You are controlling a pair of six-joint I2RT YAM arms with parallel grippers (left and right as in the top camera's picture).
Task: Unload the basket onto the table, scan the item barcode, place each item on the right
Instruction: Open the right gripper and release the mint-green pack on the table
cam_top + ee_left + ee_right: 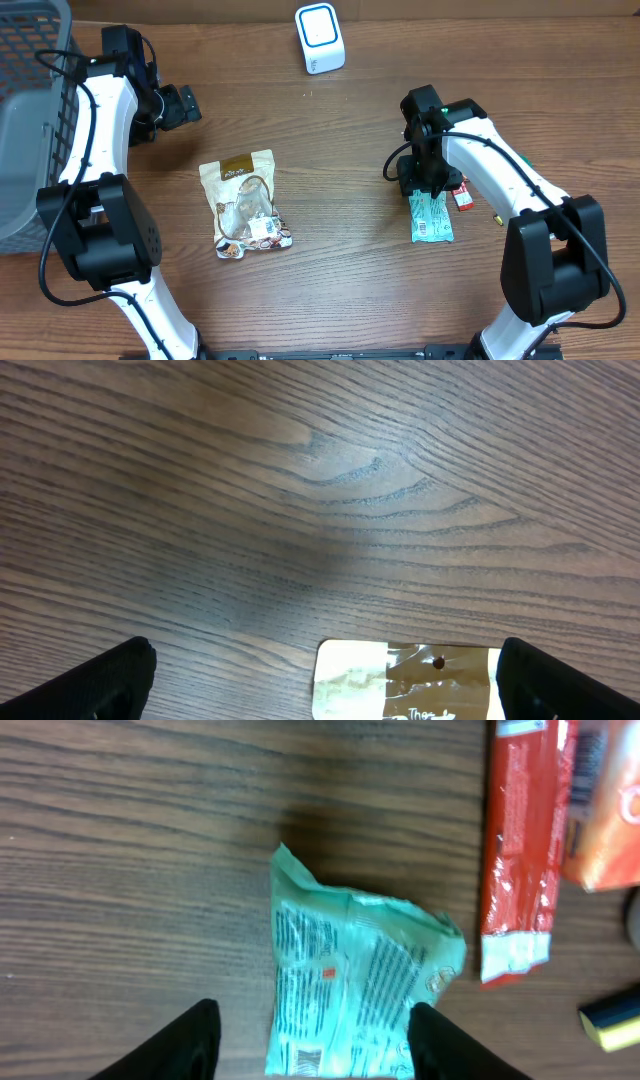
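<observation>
The right gripper (310, 1045) straddles the green packet (350, 970), half closed, grip unclear; the left gripper (330, 675) gapes empty. The scanner (320, 38) stands far off; scanning looks still undone.

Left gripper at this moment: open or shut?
The left gripper is open: its fingers stand wide apart at the wrist view's lower corners, clamping nothing; the brown pouch lies on the table beyond.

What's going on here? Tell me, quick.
The right gripper is down over a green packet, fingers either side of it but not clamped; the packet lies flat on the table. The left gripper hangs open near a brown snack pouch, holding nothing. No item is at the white scanner at the far edge.
</observation>
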